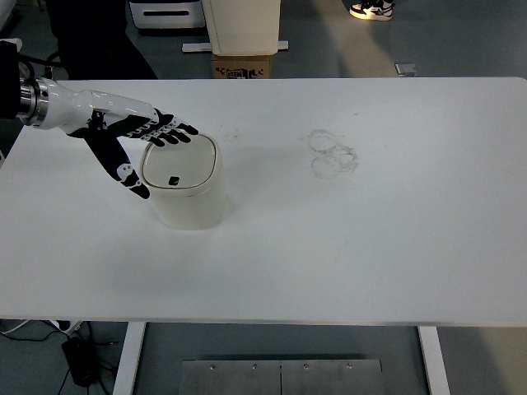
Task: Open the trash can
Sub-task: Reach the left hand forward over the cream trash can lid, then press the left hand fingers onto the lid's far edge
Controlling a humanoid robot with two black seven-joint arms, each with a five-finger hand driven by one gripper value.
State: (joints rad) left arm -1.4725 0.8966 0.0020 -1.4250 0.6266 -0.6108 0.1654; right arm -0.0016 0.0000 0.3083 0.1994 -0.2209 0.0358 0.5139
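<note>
With the left hand (136,140) spread flat over the trash can (183,183) lid's edge, an off-centre press could tip the can.

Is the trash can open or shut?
Shut: the lid lies flat on the trash can, with the left hand spread at its rim.
</note>
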